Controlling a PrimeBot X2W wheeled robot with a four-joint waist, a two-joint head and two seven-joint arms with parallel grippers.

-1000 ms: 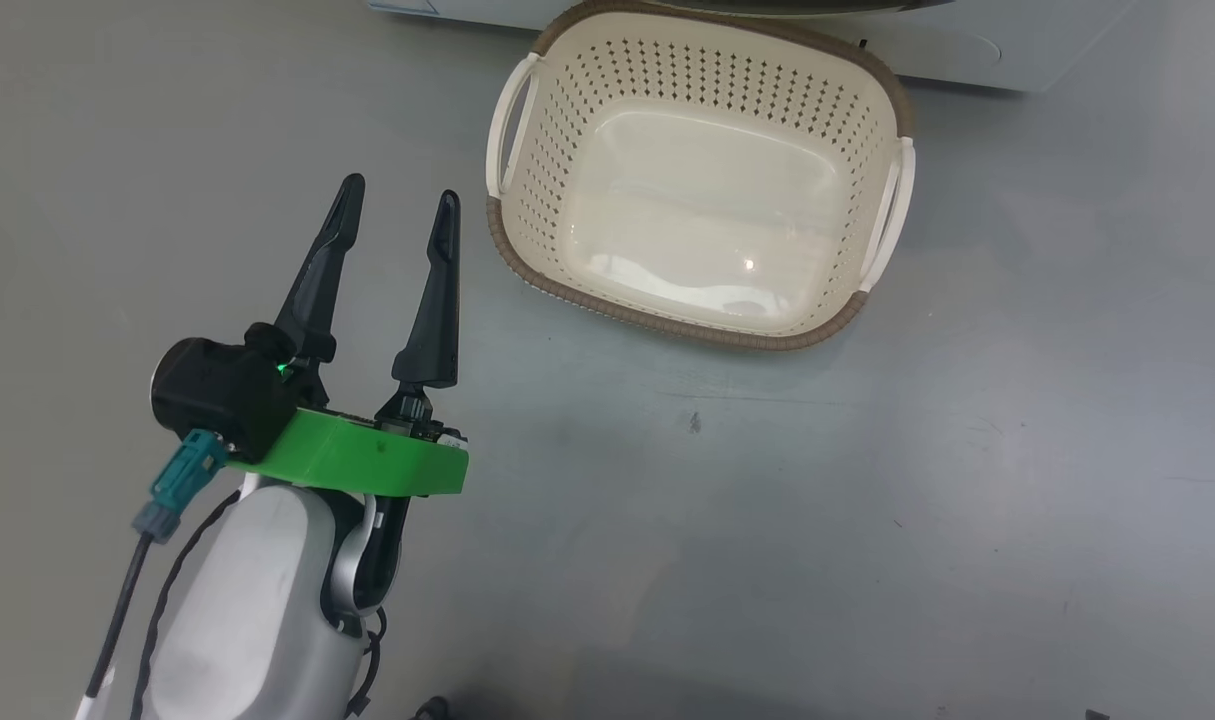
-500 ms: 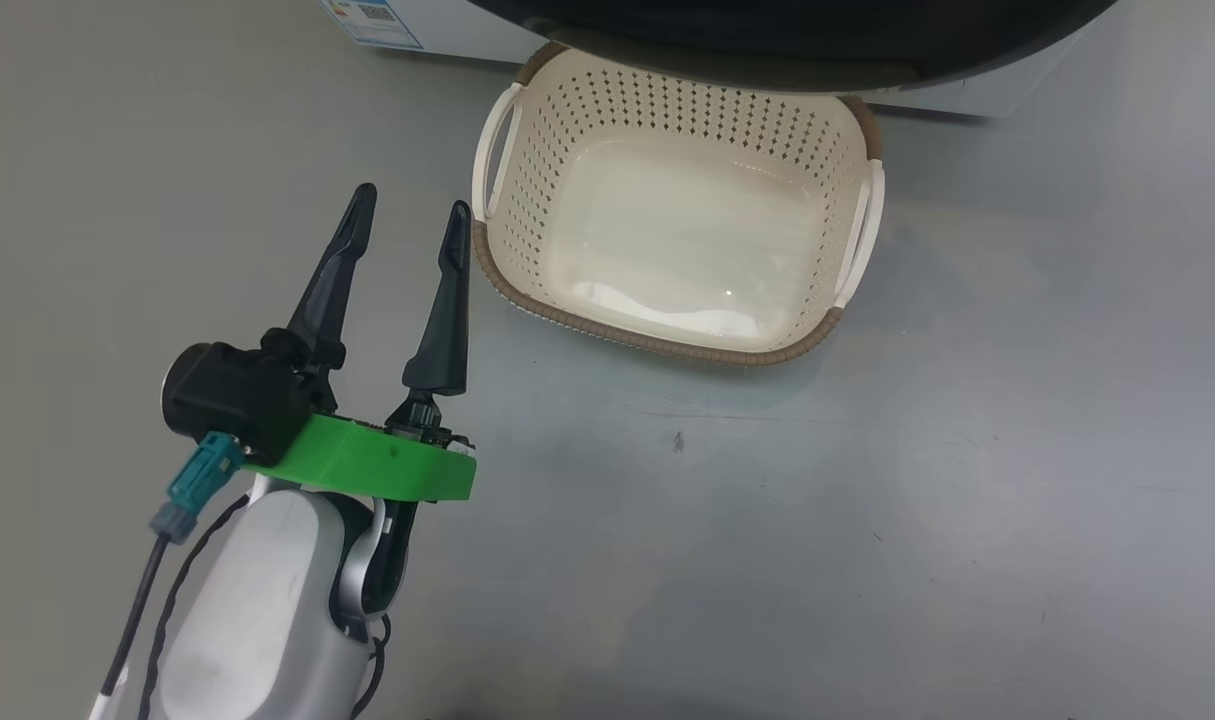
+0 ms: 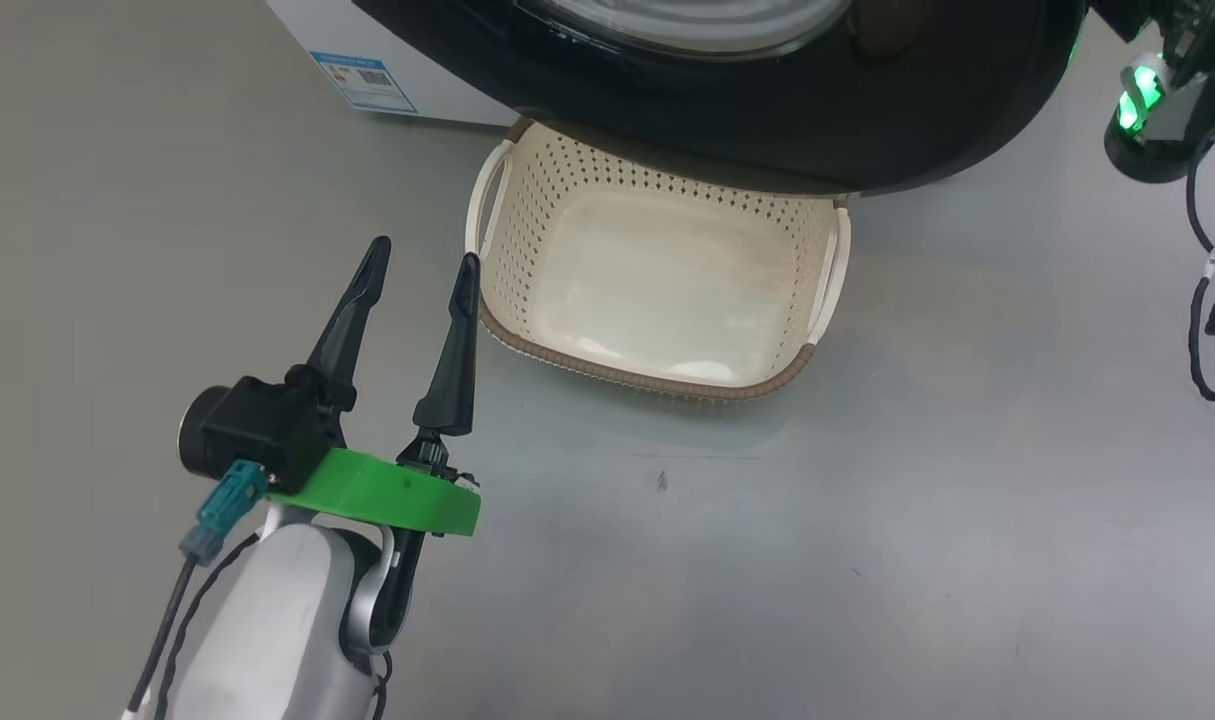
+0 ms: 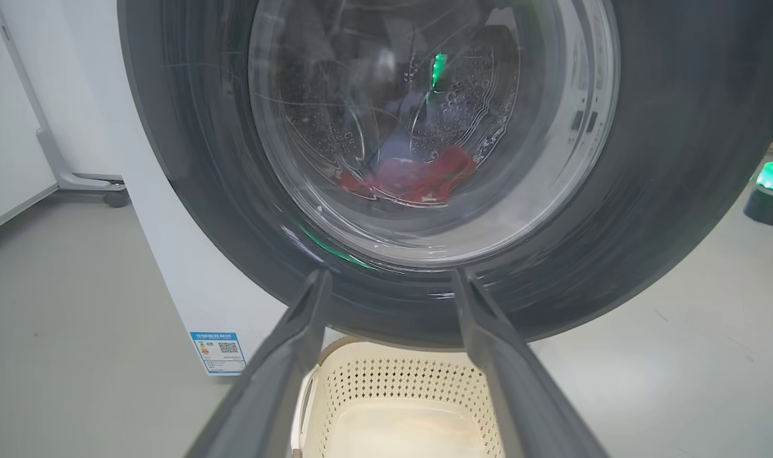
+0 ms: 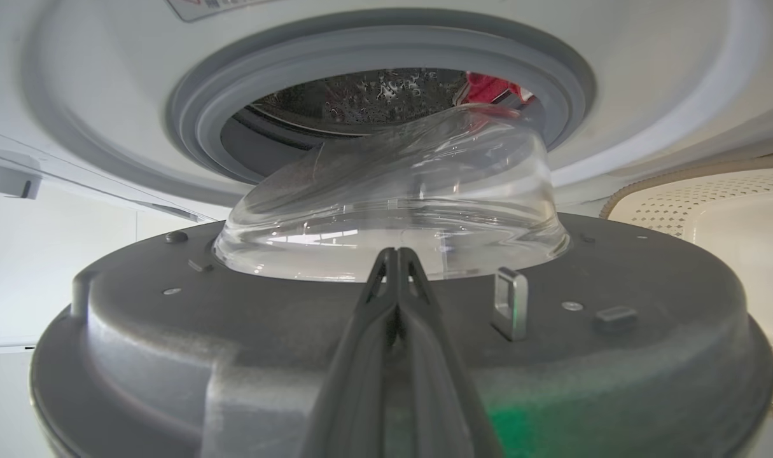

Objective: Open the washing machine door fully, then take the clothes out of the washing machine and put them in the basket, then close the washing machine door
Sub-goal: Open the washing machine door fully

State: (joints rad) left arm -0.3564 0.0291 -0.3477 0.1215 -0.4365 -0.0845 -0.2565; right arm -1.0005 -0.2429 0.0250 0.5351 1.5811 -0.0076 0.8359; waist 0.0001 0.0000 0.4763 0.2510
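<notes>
The washing machine door (image 3: 767,120) stands partly open, its black rim overhanging the far side of the cream basket (image 3: 657,290) on the floor. Through its glass (image 4: 424,127) the red clothes (image 4: 411,178) lie in the drum. My left gripper (image 3: 424,255) hovers open and empty just left of the basket, pointing at the door (image 4: 647,191). My right gripper (image 5: 396,254) is shut with nothing in it, behind the door (image 5: 233,331) along its grey inner face, tips at the glass bowl (image 5: 399,197). Past the bowl, the clothes (image 5: 488,86) show inside the grey rubber ring (image 5: 195,114).
The white washing machine (image 3: 307,30) carries a blue label sticker (image 3: 362,80) low on its side. My right wrist with a green light (image 3: 1142,95) and loose cables sits at the top right. A metal latch hook (image 5: 510,302) stands on the door's inner face. Grey floor surrounds the basket.
The head camera has tilted up, shifting the picture down. The door's black rim has swung out further over the basket's far side. My right wrist has come into view at the top right.
</notes>
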